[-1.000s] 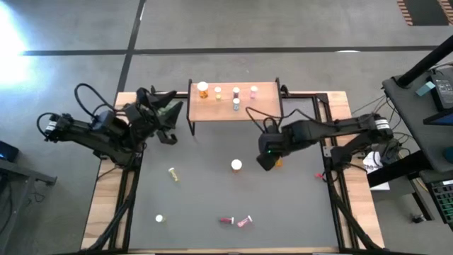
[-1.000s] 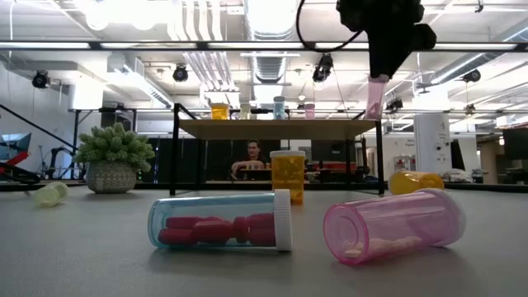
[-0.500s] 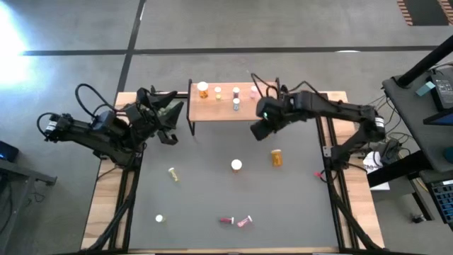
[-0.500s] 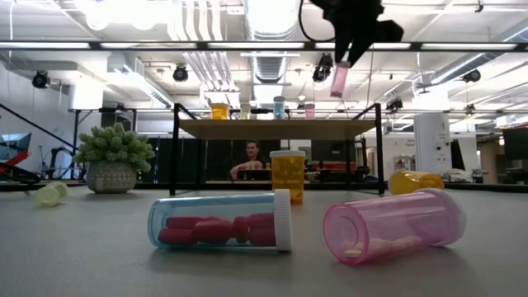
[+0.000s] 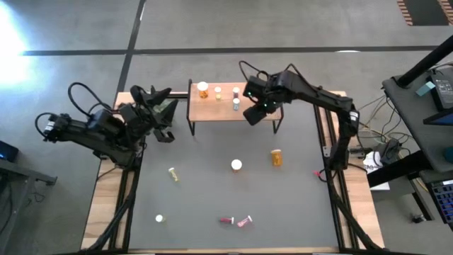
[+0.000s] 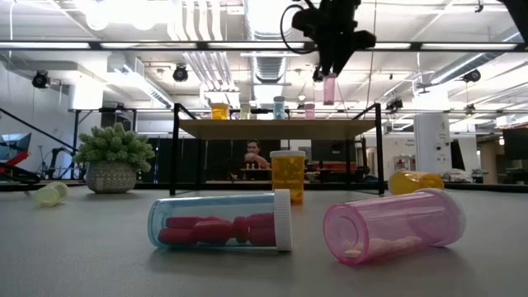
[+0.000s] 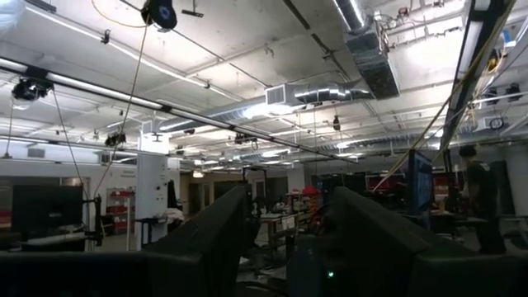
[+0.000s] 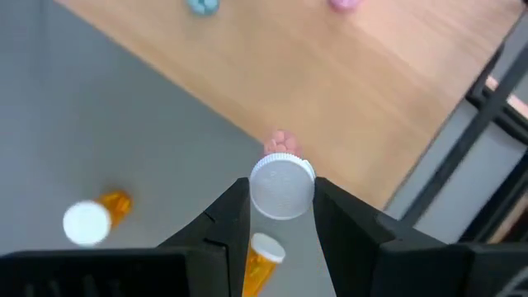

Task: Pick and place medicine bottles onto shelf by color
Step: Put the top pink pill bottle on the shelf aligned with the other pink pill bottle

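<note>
My right gripper [image 5: 253, 111] hangs over the near edge of the light-wood shelf [image 5: 219, 108] and is shut on a pink medicine bottle [image 6: 330, 87] with a white cap. Several small bottles stand on the shelf: an orange one [image 5: 203, 89], pale ones [image 5: 236, 104] and a pink one [image 6: 309, 110]. On the table, an orange bottle [image 5: 276, 156] lies on its side and a white-capped one [image 5: 236, 165] stands upright. A yellowish one [image 5: 173, 173], a red one [image 5: 226, 222] and a pink one [image 5: 245, 222] also lie there. My left gripper [image 5: 165, 119] waits open at the table's far left. My right gripper pinches the pink bottle at its white cap end [image 8: 282, 188] between the two fingers. The fingers come from above, pointing down. The bottle hangs upright below them, cap up, its pink body [image 6: 330, 89] clear of the shelf top.
A green plant in a pot [image 6: 113, 157] stands at the table's far left in the low view. The shelf's thin black legs [image 6: 175, 153] stand on the table. A person shows in the room behind the shelf [image 6: 252, 157]. Another white-capped bottle [image 5: 159, 219] stands near the front left.
My right gripper has carried the pink bottle from above the table's middle right toward the far edge. It now hangs over the shelf's near edge. The bottle has stayed upright in the hold. The orange bottle it stood over now shows lying on the table.
</note>
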